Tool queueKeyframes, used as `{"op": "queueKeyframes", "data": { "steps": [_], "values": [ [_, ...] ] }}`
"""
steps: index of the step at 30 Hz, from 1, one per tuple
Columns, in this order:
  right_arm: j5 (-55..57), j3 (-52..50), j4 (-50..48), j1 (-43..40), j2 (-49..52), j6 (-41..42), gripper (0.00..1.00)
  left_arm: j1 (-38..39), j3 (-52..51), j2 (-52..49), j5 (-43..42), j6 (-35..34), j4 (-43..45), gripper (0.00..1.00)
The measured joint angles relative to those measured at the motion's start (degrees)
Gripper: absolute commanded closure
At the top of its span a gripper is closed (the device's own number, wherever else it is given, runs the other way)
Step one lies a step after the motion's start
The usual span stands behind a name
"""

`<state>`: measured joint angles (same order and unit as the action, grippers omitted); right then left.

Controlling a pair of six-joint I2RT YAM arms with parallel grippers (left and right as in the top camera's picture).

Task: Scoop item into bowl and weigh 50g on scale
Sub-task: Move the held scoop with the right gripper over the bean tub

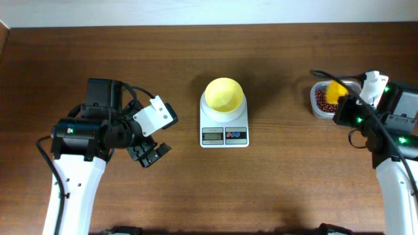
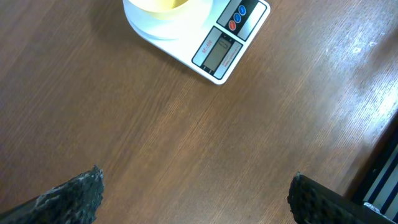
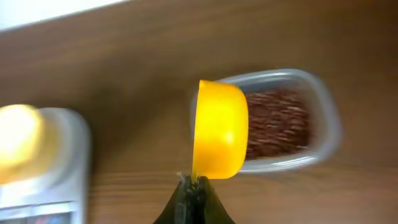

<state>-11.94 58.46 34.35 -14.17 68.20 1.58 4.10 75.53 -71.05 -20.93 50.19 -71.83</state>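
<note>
Overhead, a small round pale yellow bowl (image 1: 224,95) sits on the white square digital scale (image 1: 224,134), mid-table. Left wrist: the left gripper (image 2: 196,183) is spread wide above the brown wooden table (image 2: 155,137). Right wrist: the right gripper (image 3: 194,186) pinches a yellow plastic scoop (image 3: 219,129) over a clear plastic tub (image 3: 326,118) of dark red-brown beans (image 3: 277,121).

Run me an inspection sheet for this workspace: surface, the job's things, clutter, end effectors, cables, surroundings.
Surface: brown wooden table.
Job's things: pale yellow bowl sits on the white scale, no beans seen in it; display unreadable. Beans lie in a clear container at the right.
Clutter: nothing seen.
End effectors: left end effector open, holding nothing, above bare table. Right end effector shut on the yellow scoop, held over the container.
Cables: black cables along both arms, off the table.
Surroundings: pale strip beyond the far edge; otherwise nothing seen.
</note>
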Motion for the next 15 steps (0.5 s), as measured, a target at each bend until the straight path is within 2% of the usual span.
{"op": "queueKeyframes", "data": {
  "steps": [3, 6, 10, 15],
  "values": [
    [6.27, 0.02, -0.46, 0.0, 1.86, -3.28, 0.96, 0.0, 0.0, 0.0, 0.0, 0.0, 0.02, 0.01],
    [10.23, 0.15, -0.76, 0.0, 9.31, -4.98, 0.96, 0.0, 0.0, 0.0, 0.0, 0.0, 0.07, 0.01],
    [11.56, 0.17, -6.82, 0.0, 17.62, -5.35, 0.96, 0.0, 0.0, 0.0, 0.0, 0.0, 0.0, 0.01],
    [11.47, 0.7, -6.56, 0.0, 21.05, -6.75, 0.96, 0.0, 0.0, 0.0, -0.02, 0.0, 0.02, 0.01]
  ]
}}
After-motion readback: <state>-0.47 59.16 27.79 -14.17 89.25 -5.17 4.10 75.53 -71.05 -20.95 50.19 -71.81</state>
